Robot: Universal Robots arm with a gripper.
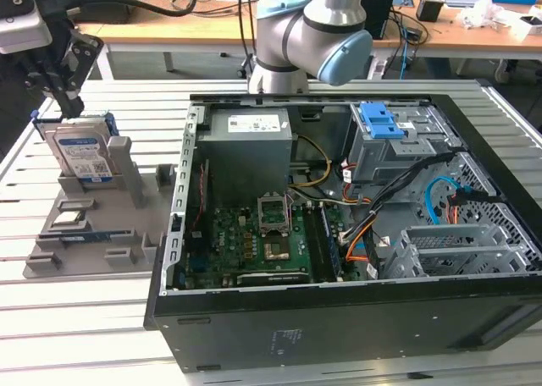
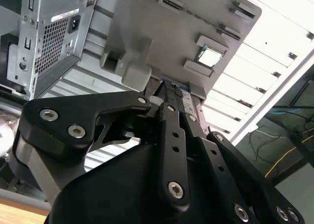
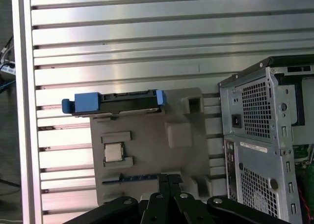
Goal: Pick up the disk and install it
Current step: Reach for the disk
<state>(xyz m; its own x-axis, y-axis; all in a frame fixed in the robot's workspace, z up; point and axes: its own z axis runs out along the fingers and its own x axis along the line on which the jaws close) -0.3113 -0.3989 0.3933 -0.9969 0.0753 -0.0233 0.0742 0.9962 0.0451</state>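
While its fingers sat pressed together on nothing, the gripper (image 1: 66,108) hung near the top edge of the disk (image 1: 82,156), at about eleven o'clock from it in the exterior view. The disk stood upright on its edge in the grey holder block (image 1: 127,234), framed by its blue carrier bracket, at nine o'clock from the open computer case (image 1: 339,318). A small CPU chip (image 1: 72,219) lay flat on the block at six o'clock from the disk, all on a slatted aluminium table (image 1: 85,318).
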